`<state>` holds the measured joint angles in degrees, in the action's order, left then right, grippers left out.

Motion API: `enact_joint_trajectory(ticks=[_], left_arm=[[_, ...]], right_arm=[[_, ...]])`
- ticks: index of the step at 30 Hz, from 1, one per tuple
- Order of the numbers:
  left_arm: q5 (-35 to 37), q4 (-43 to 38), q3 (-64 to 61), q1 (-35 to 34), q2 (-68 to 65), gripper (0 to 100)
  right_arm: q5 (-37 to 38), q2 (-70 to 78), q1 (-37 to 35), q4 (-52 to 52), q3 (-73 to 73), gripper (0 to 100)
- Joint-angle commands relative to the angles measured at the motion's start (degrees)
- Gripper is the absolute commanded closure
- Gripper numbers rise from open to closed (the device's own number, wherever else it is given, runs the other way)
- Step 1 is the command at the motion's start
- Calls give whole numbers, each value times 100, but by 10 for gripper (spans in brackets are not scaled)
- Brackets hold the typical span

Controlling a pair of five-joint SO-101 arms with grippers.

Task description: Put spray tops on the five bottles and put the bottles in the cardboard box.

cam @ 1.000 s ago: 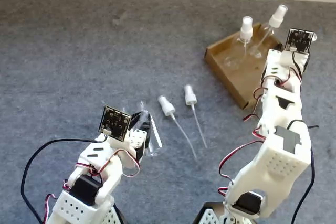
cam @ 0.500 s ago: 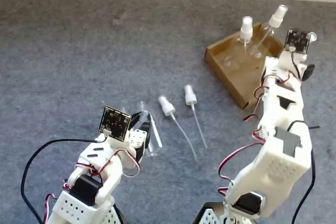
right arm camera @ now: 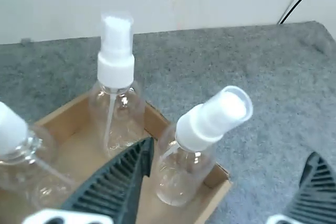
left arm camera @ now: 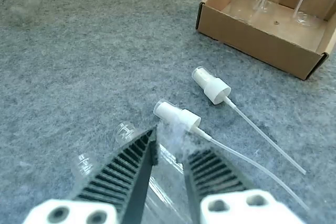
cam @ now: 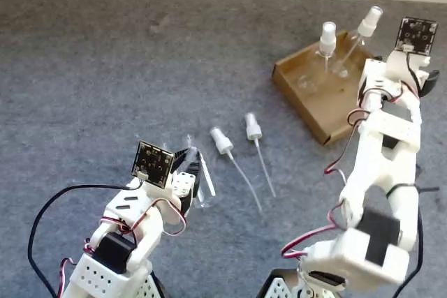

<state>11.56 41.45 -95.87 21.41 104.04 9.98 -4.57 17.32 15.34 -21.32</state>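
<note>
Nearest, the left gripper [left arm camera: 170, 145] is seen low over the grey felt table [cam: 98, 68]. Its jaws are shut above a clear bottle [cam: 202, 190] that is laid on its side without a top. Just beyond it, two loose spray tops are found on the felt, side by side but apart. The nearer spray top [left arm camera: 176, 115] is just past the jaw tips and the farther spray top [left arm camera: 211, 85] is beyond it, each with a thin tube trailing away. Farther off, the cardboard box [cam: 328, 102] is set, and three capped bottles are held inside it. These are an upright bottle [right arm camera: 115, 98], a tilted bottle [right arm camera: 202, 140] leaned toward a box corner, and a third bottle [right arm camera: 16, 145] cut off at the edge. The right gripper [right arm camera: 229, 150] is held over the box, its jaws spread wide to either side of the tilted bottle.
</note>
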Motion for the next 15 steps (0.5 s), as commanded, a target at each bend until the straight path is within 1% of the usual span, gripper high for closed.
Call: enact_joint_trajectory(ticks=[1,13,15], left_arm=[[18,-18,-119,-75,13,995],[18,9,-119,-84,22,995],[18,9,-119,-84,22,995]], right_arm=[[62,-1051,48,681,84,619],[53,-3609,-101,3785,75,619],[35,-3899,-251,4233,40,619]])
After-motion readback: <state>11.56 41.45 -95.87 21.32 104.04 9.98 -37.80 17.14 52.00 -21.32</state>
